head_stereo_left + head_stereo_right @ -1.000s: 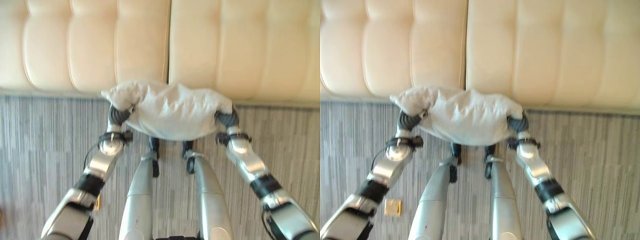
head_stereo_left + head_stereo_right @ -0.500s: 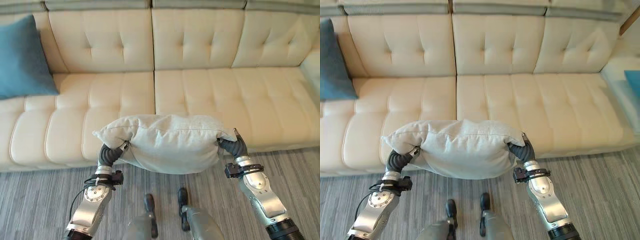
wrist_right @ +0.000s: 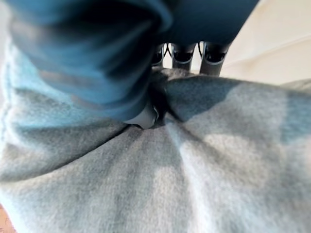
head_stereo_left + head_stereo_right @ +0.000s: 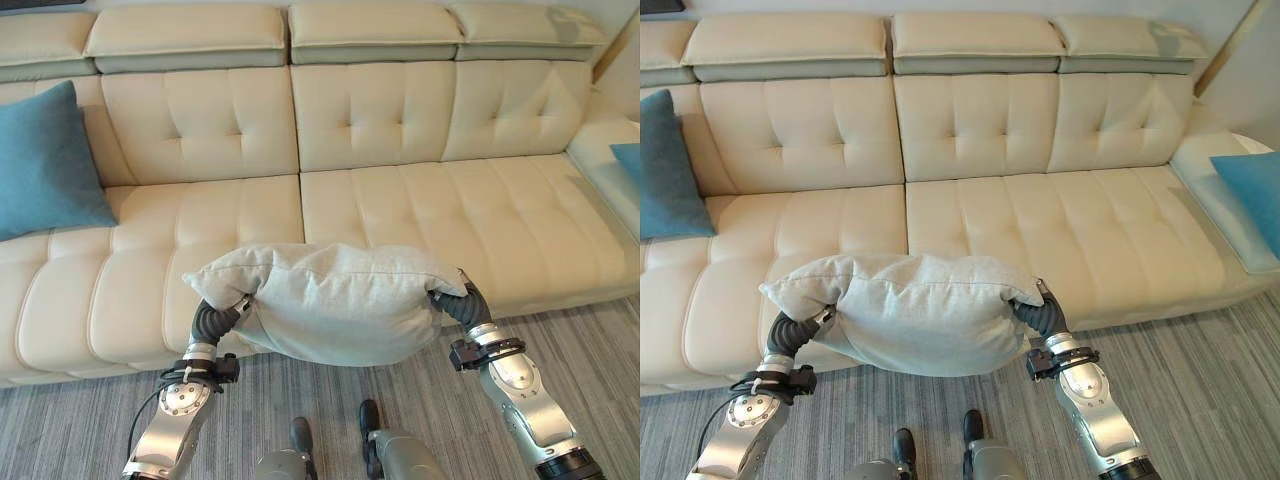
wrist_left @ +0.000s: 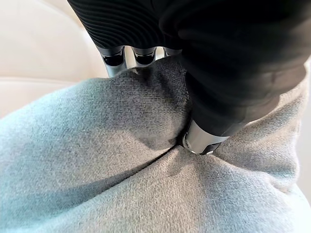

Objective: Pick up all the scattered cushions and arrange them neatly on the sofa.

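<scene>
Grey cushion (image 4: 335, 300), long axis crosswise, held above the floor just before the sofa (image 4: 420, 200) seat, left hand (image 5: 204, 138) and right hand (image 3: 143, 116) each pinching one end, seat lying straight ahead.

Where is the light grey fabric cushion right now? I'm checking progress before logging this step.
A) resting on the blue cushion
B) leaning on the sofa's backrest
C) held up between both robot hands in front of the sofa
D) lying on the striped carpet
C: the light grey fabric cushion hangs between the left hand and right hand, each pinching an end, before the cream leather sofa.
</scene>
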`<state>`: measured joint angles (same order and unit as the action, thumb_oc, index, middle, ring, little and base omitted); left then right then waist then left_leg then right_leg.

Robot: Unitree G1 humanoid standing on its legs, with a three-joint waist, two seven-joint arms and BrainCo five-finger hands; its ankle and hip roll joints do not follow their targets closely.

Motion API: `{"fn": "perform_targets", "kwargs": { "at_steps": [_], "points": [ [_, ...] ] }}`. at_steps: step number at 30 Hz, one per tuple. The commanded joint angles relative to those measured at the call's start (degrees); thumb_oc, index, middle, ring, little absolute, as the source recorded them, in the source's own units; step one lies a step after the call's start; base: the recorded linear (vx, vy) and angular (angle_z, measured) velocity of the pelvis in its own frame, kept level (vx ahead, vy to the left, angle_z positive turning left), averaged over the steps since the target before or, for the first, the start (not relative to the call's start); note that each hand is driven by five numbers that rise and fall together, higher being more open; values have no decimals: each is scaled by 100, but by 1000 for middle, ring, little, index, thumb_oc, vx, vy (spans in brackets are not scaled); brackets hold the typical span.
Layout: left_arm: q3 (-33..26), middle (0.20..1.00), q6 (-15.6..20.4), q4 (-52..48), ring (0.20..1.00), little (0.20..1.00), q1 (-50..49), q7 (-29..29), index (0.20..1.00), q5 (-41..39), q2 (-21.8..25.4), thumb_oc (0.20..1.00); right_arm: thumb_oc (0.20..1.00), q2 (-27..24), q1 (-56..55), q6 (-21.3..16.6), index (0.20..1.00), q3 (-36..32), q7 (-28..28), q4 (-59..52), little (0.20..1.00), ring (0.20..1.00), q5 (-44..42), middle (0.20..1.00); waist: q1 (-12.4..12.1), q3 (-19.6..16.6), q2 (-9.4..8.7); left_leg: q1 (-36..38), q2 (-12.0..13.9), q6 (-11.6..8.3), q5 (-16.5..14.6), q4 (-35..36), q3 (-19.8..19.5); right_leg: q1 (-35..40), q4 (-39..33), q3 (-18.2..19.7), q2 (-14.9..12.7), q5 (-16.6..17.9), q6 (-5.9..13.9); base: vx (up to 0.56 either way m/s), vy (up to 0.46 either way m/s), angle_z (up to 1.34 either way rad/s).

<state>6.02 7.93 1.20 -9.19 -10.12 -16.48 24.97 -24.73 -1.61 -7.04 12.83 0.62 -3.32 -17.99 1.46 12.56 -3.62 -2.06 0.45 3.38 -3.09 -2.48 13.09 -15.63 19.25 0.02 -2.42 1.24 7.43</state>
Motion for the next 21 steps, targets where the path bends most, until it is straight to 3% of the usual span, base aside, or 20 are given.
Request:
{"fn": "perform_targets", "kwargs": {
  "at_steps": [1, 5, 7, 9, 10, 12, 13, 15, 17, 18, 19, 20, 21],
  "points": [
    [-102, 200, 438, -597, 200, 200, 132, 243, 200, 186, 155, 200, 200, 127, 405, -539, 200, -38, -233, -716, 200, 200, -442, 200, 38, -109, -94, 384, -320, 50, -1004, -528, -447, -234, -524, -273, -138, -15, 246, 345, 34, 1],
    [-72, 200, 439, -529, 200, 200, 182, 352, 200, 235, 12, 200, 200, 63, 238, -503, 200, -154, -315, -705, 200, 200, -517, 200, 218, -132, 9, 937, -436, -91, -1184, -433, -700, -438, -1541, -625, -20, 246, 302, 388, -7, 17],
    [-56, 200, 447, -487, 200, 200, 208, 358, 200, 273, -24, 200, 200, 66, 163, -515, 200, -200, -324, -688, 200, 200, -511, 200, 279, -150, 36, 1096, -431, -143, -1201, -399, -777, -492, -1561, -647, 17, 286, 302, 318, -67, 72],
    [50, 200, 488, -505, 200, 200, 222, 488, 200, 222, -123, 200, 200, 39, -85, -513, 200, -366, -410, -715, 200, 200, -539, 200, 387, -329, 78, 1300, -392, -371, -1058, -480, -1008, -278, -1636, -491, 30, 478, 150, 378, -131, 78],
    [54, 200, 487, -509, 200, 200, 217, 488, 200, 223, -125, 200, 200, 35, -93, -512, 200, -369, -412, -719, 200, 200, -540, 200, 397, -336, 86, 1295, -385, -376, -1060, -485, -1021, -274, -1638, -505, 30, 475, 147, 251, -130, 84],
    [163, 200, 505, -459, 200, 200, 347, 527, 200, 125, -175, 200, 200, -52, -185, -531, 200, -507, -391, -640, 200, 200, -526, 200, 483, -370, 182, 1030, -122, -793, -523, -1316, -1028, -65, -1556, -533, 56, 455, 24, 281, -200, 74],
    [214, 200, 492, -470, 200, 200, 349, 589, 200, 34, -198, 200, 200, -145, -164, -530, 200, -554, -337, -591, 200, 200, -512, 200, 507, -354, 108, 505, 37, -866, -95, -2274, -865, 146, -1589, -592, -18, 343, -146, 298, -254, 33],
    [186, 200, 467, -435, 200, 200, 384, 605, 200, -18, -191, 200, 200, -232, -195, -495, 200, -633, -286, -504, 200, 200, -566, 200, 515, -386, 90, 148, 280, -838, 136, -2822, -665, 299, -1580, -622, 58, 129, -335, 212, -175, 26],
    [180, 200, 445, -420, 200, 200, 393, 619, 200, -32, -195, 200, 200, -235, -233, -461, 200, -665, -277, -498, 200, 200, -572, 200, 475, -379, 58, -89, 291, -741, -11, -2979, -602, 351, -1546, -584, 58, 34, -383, 119, -61, -31],
    [197, 200, 418, -394, 200, 200, 430, 648, 200, -44, -212, 200, 200, -231, -265, -443, 200, -686, -265, -472, 200, 200, -598, 200, 428, -338, 65, -281, 214, -639, -254, -2844, -600, 443, -1528, -527, 101, -56, -398, 162, -12, -33],
    [210, 200, 412, -357, 200, 200, 425, 679, 200, 2, -266, 200, 200, -197, -312, -450, 200, -759, -285, -453, 200, 200, -597, 200, 400, -331, 12, -456, 85, -508, -642, -2331, -570, 574, -1573, -487, 38, -114, -310, 156, -15, -8],
    [210, 200, 412, -357, 200, 200, 427, 678, 200, 3, -263, 200, 200, -194, -312, -449, 200, -761, -286, -454, 200, 200, -597, 200, 404, -339, -8, -463, 61, -500, -610, -2306, -566, 562, -1582, -484, 15, -100, -306, 180, 10, -1],
    [216, 200, 397, -328, 200, 200, 433, 712, 200, 102, -256, 200, 200, -161, -316, -461, 200, -810, -260, -459, 200, 200, -534, 200, 336, -265, -38, -751, -61, -464, -737, -1766, -563, 708, -1612, -452, -25, -127, -262, 93, 20, 7]
  ]
}}
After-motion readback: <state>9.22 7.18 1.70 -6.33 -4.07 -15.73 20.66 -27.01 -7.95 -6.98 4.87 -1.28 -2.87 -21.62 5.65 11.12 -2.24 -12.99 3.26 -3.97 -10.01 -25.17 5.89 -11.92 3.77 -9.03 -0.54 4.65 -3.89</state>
